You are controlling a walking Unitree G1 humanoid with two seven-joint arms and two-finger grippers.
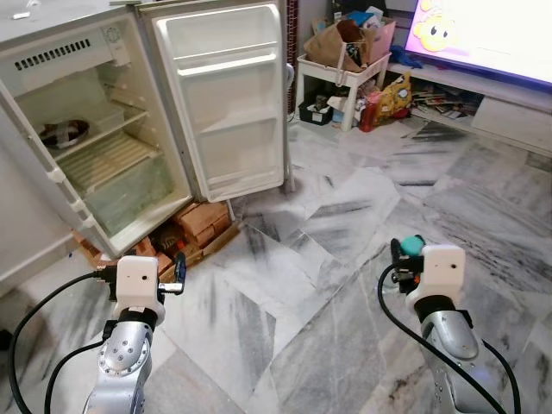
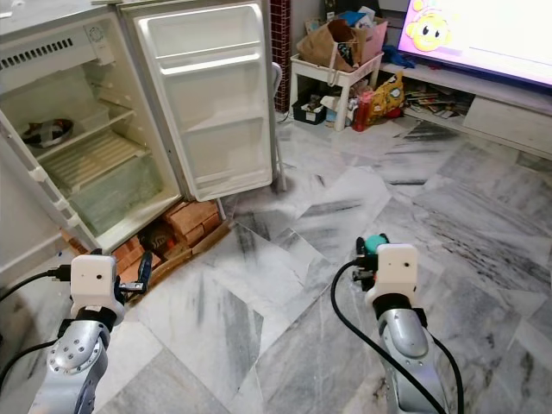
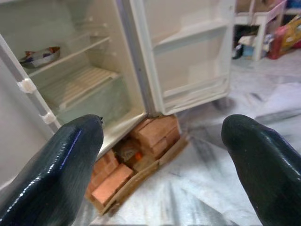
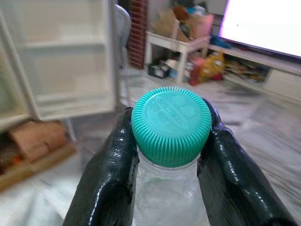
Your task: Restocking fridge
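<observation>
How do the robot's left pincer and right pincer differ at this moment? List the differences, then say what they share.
1. The left pincer is open with nothing between its fingers; the right pincer is shut on a bottle with a teal cap.
2. The left pincer points at the open fridge and the bricks under it; the right pincer is out over the marble floor.

Shared: both have two glossy black fingers.

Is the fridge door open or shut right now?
Open. The white fridge door is swung wide, showing its bare inner shelves and the fridge's interior, where a small bowl sits on the upper shelf.
</observation>
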